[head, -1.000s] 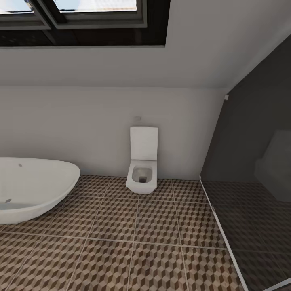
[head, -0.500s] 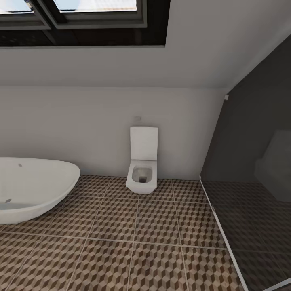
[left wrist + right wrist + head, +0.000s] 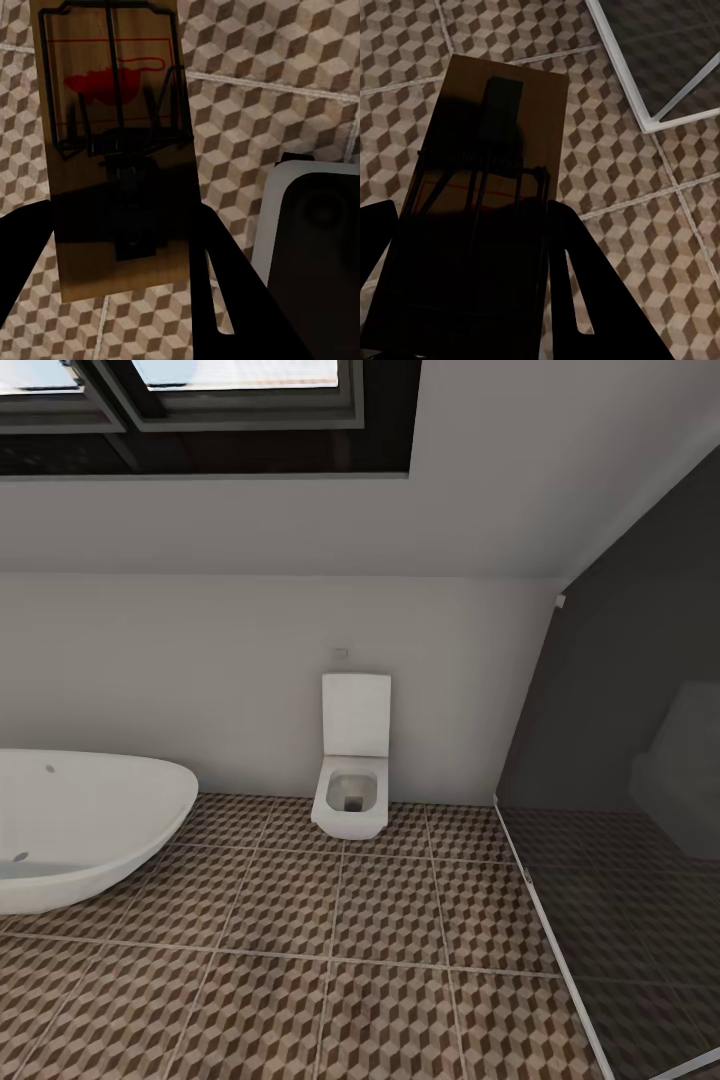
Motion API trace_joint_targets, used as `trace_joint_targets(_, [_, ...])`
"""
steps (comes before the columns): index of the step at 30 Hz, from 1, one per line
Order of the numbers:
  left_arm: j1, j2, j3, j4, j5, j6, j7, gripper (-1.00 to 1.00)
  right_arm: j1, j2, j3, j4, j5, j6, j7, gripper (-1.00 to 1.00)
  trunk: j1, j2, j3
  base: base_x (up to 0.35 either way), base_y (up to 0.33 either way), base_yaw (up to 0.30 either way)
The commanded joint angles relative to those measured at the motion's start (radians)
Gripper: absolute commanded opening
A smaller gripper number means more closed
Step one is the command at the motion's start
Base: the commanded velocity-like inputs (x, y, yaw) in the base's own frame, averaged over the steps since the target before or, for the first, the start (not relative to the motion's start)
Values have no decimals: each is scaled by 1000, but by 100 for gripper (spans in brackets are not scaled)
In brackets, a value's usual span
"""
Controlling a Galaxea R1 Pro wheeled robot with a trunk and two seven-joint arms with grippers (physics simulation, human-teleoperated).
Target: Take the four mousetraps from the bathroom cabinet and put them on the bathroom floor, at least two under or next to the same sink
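Stillness across the last second: head view unchanged, toilet (image 3: 352,760) and bathtub (image 3: 80,825) fixed above the cube-patterned bathroom floor (image 3: 330,960). Left gripper (image 3: 124,262) has jaws clamped on a mousetrap (image 3: 116,150); right gripper (image 3: 465,277) likewise grips a second mousetrap (image 3: 487,187). Both hang over tiles, so I judge the carry paused, with setting down near the sink to come.
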Motion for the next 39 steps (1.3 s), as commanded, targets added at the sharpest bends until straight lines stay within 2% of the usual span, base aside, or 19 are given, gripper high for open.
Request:
trace_joint_targets(1, [-1, -1, -7, 3, -2, -3, 6, -100, -1, 0, 9, 0, -2, -2, -9, -100, 1, -2, -2, 0, 0, 0])
trace_joint_targets(39, [-1, -1, -7, 3, -2, -4, 6, -100, -1, 0, 9, 0, -2, -2, -9, -100, 1, -2, -2, 0, 0, 0])
